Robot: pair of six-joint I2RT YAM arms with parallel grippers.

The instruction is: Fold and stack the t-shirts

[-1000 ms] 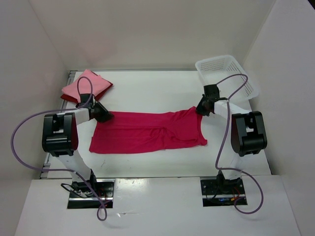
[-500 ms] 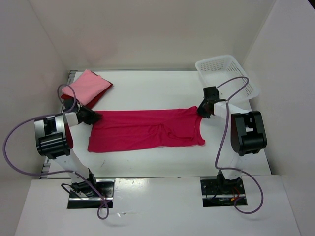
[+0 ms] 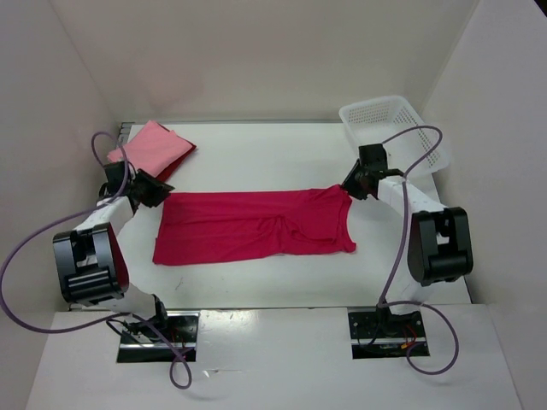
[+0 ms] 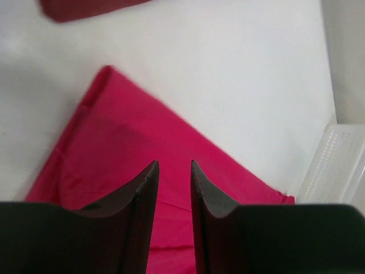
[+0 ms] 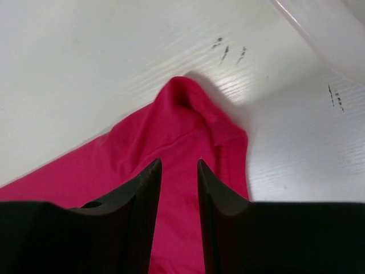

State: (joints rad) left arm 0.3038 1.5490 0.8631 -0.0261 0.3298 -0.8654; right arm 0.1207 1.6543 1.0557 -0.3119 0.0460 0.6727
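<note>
The magenta-crimson t-shirt (image 3: pixel 256 224) lies flat across the table's middle as a long folded band. My left gripper (image 3: pixel 158 190) is just off its far left corner, open and empty; the left wrist view shows the shirt (image 4: pixel 131 148) between and beyond the parted fingers of the gripper (image 4: pixel 174 165). My right gripper (image 3: pixel 349 190) hovers at the far right corner, open and empty (image 5: pixel 179 164), with the bunched corner (image 5: pixel 191 114) just ahead. The light pink t-shirt (image 3: pixel 149 147) lies folded on the dark red t-shirt (image 3: pixel 177 161) at the back left.
A white lattice basket (image 3: pixel 393 128) stands at the back right, close behind the right gripper; its rim shows in the right wrist view (image 5: pixel 325 28) and its wall in the left wrist view (image 4: pixel 333 165). White walls enclose the table on three sides.
The left arm has swung out to the left and its gripper has come off the shirt's far left corner. The shirt has been drawn slightly left and lies flat. The right gripper barely moved.
</note>
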